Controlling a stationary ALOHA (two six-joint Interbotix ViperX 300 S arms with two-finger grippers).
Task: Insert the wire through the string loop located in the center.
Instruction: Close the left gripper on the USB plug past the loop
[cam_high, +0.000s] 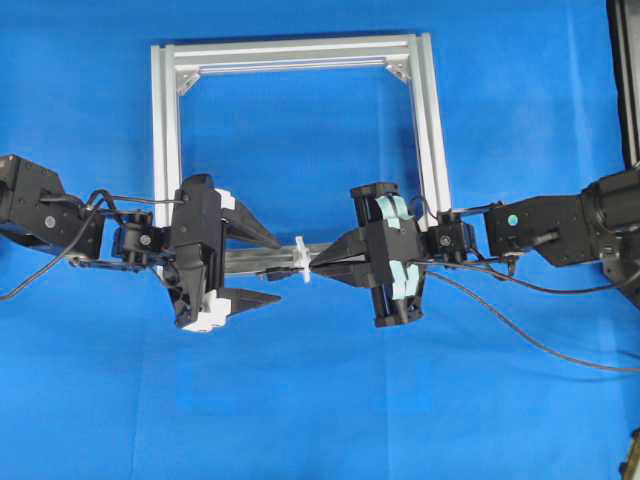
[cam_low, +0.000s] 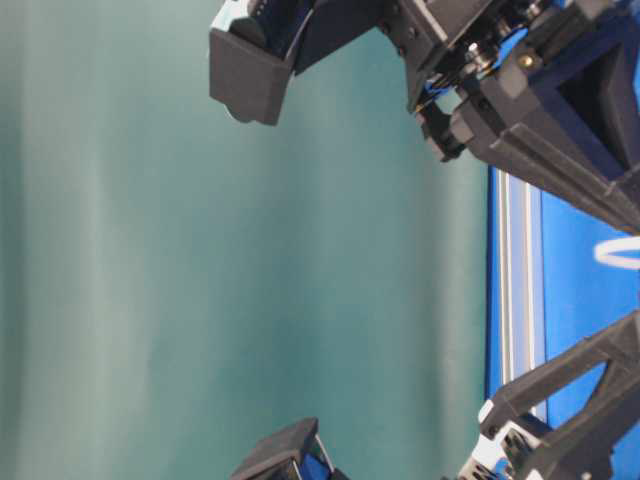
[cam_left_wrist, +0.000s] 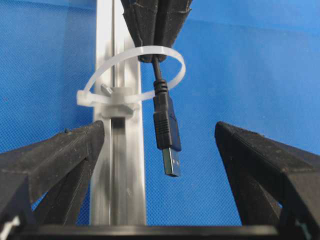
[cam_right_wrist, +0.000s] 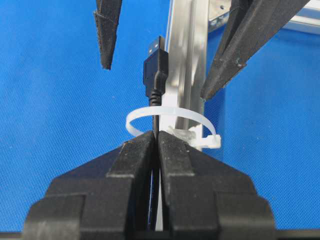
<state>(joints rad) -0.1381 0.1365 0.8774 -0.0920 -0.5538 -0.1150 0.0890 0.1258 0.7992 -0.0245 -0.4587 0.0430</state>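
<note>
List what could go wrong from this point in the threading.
1. The plug is through the loop, but only the right gripper holds the wire. The left gripper stands open around the plug, so a release now might let it slip back out.
2. If the left gripper closes off-centre, it may knock the plug aside.
3. A pull might strain the loop on its bar.

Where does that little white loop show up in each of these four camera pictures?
Overhead: white loop at centre, between the two end effectors.
Table-level: a white arc at the right edge, probably it.
Left wrist: upper middle, black plug through it.
Right wrist: centre.
Shared landmark: silver bar.
</note>
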